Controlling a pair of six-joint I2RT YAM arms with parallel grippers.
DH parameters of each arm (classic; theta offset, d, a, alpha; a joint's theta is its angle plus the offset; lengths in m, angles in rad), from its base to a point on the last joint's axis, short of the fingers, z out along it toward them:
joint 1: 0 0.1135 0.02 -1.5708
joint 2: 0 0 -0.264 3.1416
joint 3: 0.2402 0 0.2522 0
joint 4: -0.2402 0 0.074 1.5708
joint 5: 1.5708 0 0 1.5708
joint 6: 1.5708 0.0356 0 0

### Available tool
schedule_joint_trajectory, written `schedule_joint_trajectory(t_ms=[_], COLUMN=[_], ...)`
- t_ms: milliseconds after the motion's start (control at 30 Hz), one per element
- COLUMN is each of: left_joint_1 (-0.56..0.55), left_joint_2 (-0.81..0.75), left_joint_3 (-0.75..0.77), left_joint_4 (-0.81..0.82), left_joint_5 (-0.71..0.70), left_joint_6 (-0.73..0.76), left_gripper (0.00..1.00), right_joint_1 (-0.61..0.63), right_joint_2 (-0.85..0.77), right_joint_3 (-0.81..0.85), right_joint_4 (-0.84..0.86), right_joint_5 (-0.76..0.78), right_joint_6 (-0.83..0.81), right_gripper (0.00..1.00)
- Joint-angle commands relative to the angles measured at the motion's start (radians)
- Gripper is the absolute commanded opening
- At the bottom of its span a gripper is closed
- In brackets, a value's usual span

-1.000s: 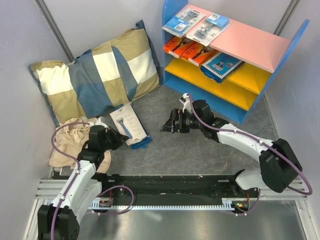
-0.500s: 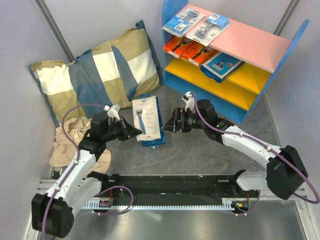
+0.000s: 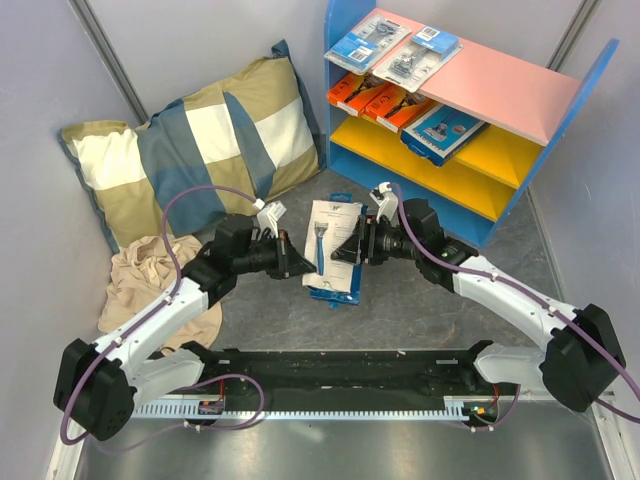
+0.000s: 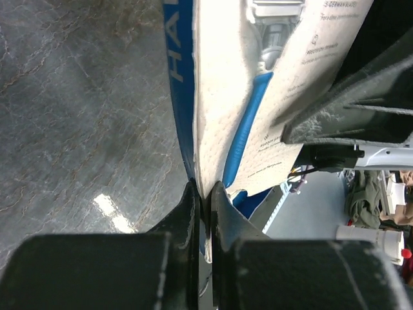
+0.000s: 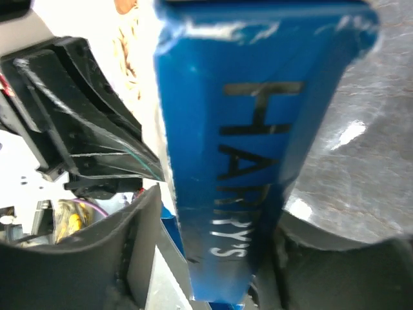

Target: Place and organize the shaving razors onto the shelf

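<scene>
A blue and white razor box (image 3: 328,250) picturing a razor is held upright above the floor between my two arms. My left gripper (image 3: 297,263) is shut on its lower left edge; the left wrist view shows the fingers (image 4: 193,216) pinching the box (image 4: 226,97). My right gripper (image 3: 350,247) is open, its jaws astride the box's blue side (image 5: 245,129), with a gap at one finger (image 5: 139,239). The shelf (image 3: 500,95) at the back right holds two blister packs (image 3: 366,42) on the pink board, and orange boxes (image 3: 375,100) and another blue box (image 3: 443,130) below.
A checked pillow (image 3: 200,150) leans in the back left corner. A beige cloth (image 3: 150,285) lies on the floor under my left arm. Grey walls close in on both sides. The lowest yellow board (image 3: 440,180) carries nothing visible.
My left gripper lifted the blue and white box from the floor beside the pillow and carried it right to the middle. My right gripper now straddles the box's edge.
</scene>
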Motion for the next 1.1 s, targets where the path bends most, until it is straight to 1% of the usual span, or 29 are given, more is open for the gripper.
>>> schedule_joint_trajectory(t_ms=[0, 33, 100, 133, 200, 233, 333, 467, 600, 733, 767, 800, 833, 867, 900, 933, 967, 1000, 1033, 1067], left_joint_1=[-0.008, -0.008, -0.008, -0.008, -0.008, -0.006, -0.006, -0.005, -0.003, -0.003, -0.003, -0.003, -0.003, -0.003, -0.003, -0.005, -0.008, -0.014, -0.037, -0.055], left_joint_2=[-0.019, -0.022, -0.034, -0.046, -0.059, -0.069, -0.076, -0.080, -0.082, -0.065, -0.057, -0.051, -0.051, -0.053, -0.046, -0.042, -0.034, -0.019, 0.013, 0.036], left_joint_3=[0.061, 0.065, 0.070, 0.077, 0.088, 0.103, 0.152, 0.209, 0.255, 0.313, 0.320, 0.323, 0.321, 0.315, 0.301, 0.282, 0.274, 0.268, 0.269, 0.275], left_joint_4=[0.073, 0.067, 0.044, 0.036, 0.017, -0.008, -0.080, -0.128, -0.132, -0.119, -0.108, -0.070, -0.047, -0.015, 0.083, 0.119, 0.184, 0.231, 0.310, 0.338], left_joint_5=[-0.039, -0.047, -0.070, -0.074, -0.099, -0.108, -0.156, -0.194, -0.185, -0.144, -0.133, -0.107, -0.093, -0.082, -0.047, -0.026, 0.011, 0.030, 0.041, 0.045], left_joint_6=[0.052, 0.055, 0.070, 0.077, 0.101, 0.107, 0.133, 0.149, 0.144, 0.124, 0.105, 0.088, 0.072, 0.027, -0.001, -0.030, -0.090, -0.118, -0.142, -0.171], left_gripper=[0.18, 0.32, 0.46, 0.59, 0.65, 0.71, 0.75, 0.77, 0.80, 0.81, 0.81, 0.81, 0.81, 0.81, 0.81, 0.81, 0.81, 0.81, 0.81, 0.81], right_joint_1=[0.004, 0.005, 0.005, 0.005, 0.005, 0.004, 0.004, 0.004, -0.001, -0.005, -0.005, -0.005, -0.005, -0.005, -0.005, -0.005, -0.005, -0.007, -0.005, -0.007], right_joint_2=[-0.045, -0.046, -0.049, -0.048, -0.049, -0.054, -0.066, -0.103, -0.178, -0.308, -0.342, -0.420, -0.463, -0.556, -0.601, -0.647, -0.736, -0.776, -0.813, -0.879], right_joint_3=[0.006, 0.006, 0.016, 0.020, 0.026, 0.029, 0.036, 0.048, 0.086, 0.114, 0.117, 0.118, 0.114, 0.109, 0.093, 0.082, 0.062, 0.051, 0.042, 0.025], right_joint_4=[0.007, 0.009, 0.007, 0.006, 0.006, 0.006, 0.006, 0.000, -0.043, -0.095, -0.108, -0.131, -0.137, -0.145, -0.148, -0.149, -0.146, -0.145, -0.139, -0.134], right_joint_5=[0.012, 0.014, 0.015, 0.018, 0.023, 0.025, 0.048, 0.100, 0.176, 0.326, 0.432, 0.492, 0.547, 0.681, 0.740, 0.802, 0.896, 0.943, 0.977, 1.003], right_joint_6=[-0.005, -0.002, -0.002, -0.004, -0.005, -0.005, -0.005, -0.005, -0.011, -0.007, 0.001, 0.008, 0.018, 0.040, 0.053, 0.064, 0.080, 0.090, 0.091, 0.091], right_gripper=[0.54, 0.50, 0.48, 0.47, 0.46, 0.45, 0.44, 0.41, 0.34, 0.30, 0.30, 0.28, 0.28, 0.28, 0.27, 0.27, 0.26, 0.26, 0.26, 0.26])
